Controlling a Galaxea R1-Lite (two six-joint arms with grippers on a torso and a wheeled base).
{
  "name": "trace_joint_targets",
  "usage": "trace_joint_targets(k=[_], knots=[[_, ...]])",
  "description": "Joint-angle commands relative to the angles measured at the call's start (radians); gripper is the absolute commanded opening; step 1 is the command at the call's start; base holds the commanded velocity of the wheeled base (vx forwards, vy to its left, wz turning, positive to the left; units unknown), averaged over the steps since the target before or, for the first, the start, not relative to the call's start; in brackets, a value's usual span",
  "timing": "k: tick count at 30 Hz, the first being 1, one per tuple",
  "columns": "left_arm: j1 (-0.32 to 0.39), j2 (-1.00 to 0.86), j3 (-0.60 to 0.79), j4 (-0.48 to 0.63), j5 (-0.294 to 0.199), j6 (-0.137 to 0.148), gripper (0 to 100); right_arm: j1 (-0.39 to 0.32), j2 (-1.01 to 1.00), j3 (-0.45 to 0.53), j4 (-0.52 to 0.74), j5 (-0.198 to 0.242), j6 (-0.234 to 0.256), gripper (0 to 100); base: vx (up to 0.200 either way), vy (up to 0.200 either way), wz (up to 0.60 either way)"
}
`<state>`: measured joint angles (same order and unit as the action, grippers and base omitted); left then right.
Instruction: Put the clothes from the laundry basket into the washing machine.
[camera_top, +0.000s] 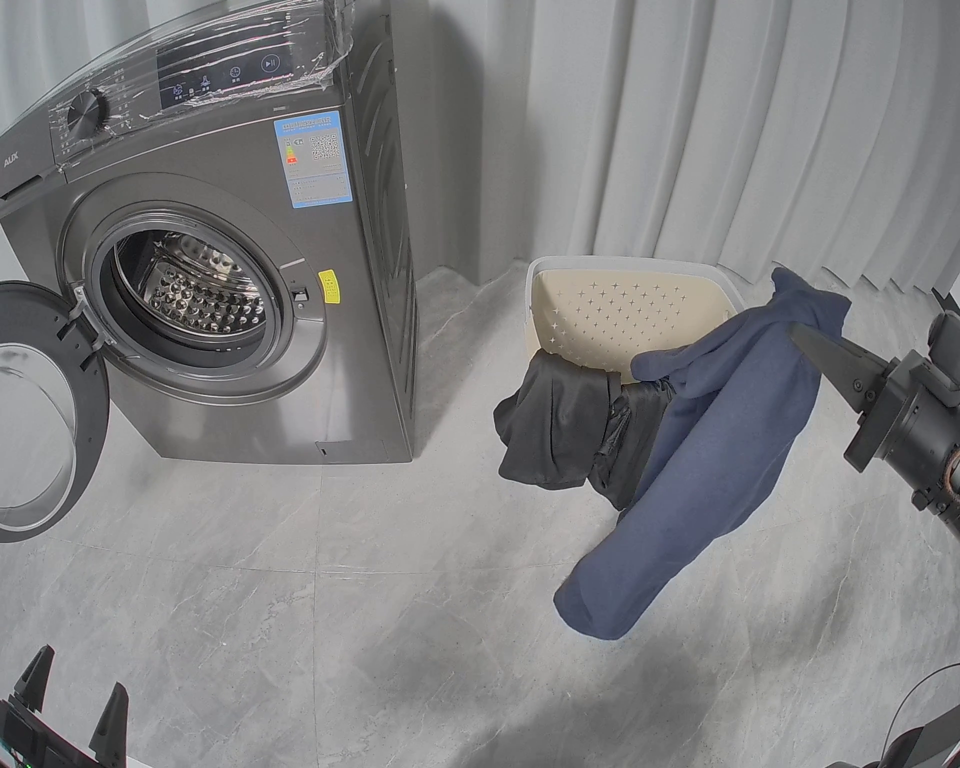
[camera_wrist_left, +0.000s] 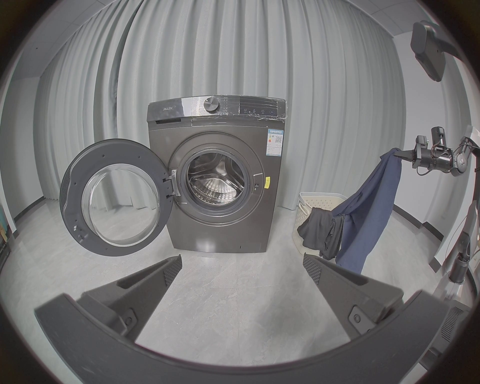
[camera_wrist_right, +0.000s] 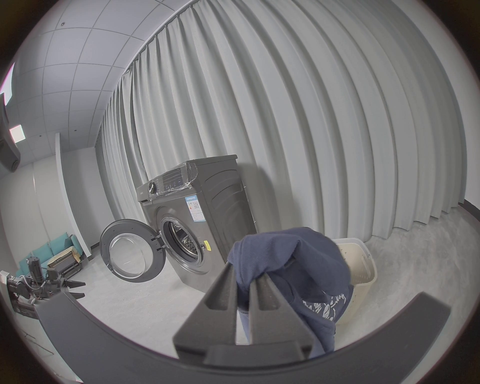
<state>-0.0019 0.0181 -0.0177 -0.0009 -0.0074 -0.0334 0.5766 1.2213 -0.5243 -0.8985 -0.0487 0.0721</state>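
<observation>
ok, right claw (camera_top: 806, 342) clamped on blue top (camera_top: 700, 460) at right edge, held up beside the basket (camera_top: 545, 275) mid-frame. risk: trailing end could drag on floor (camera_top: 400, 620) or snag black clothes (camera_top: 560, 420) draped on rim, pulling them out. top's long axis runs upper right to lower left, free end down. left claw (camera_top: 72, 700) lower left, fingers apart

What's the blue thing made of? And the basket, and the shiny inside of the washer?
Blue top: soft matte cloth, maybe cotton knit; it hangs limp in folds. Laundry basket: probably hard cream plastic, smooth, with small cut-out holes. Washing machine drum: looks like polished steel; it glints.
</observation>
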Motion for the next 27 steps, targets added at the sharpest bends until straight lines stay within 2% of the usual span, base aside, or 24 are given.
trace_joint_targets(k=[1, 18, 22, 27], knots=[[0.0, -0.012, 0.018, -0.001, 0.0, 0.0, 100, 0.0, 0.001, 0.001, 0.0, 0.0, 0.0, 0, 0.0, 0.2, 0.0], [0.0, -0.012, 0.018, -0.001, 0.0, 0.0, 100, 0.008, 0.0, 0.003, 0.0, 0.001, -0.002, 0, 0.0, 0.2, 0.0], [0.0, -0.012, 0.018, -0.001, 0.0, 0.0, 100, 0.009, 0.0, 0.003, 0.0, 0.021, 0.0, 0, 0.0, 0.2, 0.0], [0.0, -0.012, 0.018, -0.001, 0.0, 0.0, 100, 0.009, 0.0, 0.006, -0.005, 0.023, -0.002, 0, 0.0, 0.2, 0.0]])
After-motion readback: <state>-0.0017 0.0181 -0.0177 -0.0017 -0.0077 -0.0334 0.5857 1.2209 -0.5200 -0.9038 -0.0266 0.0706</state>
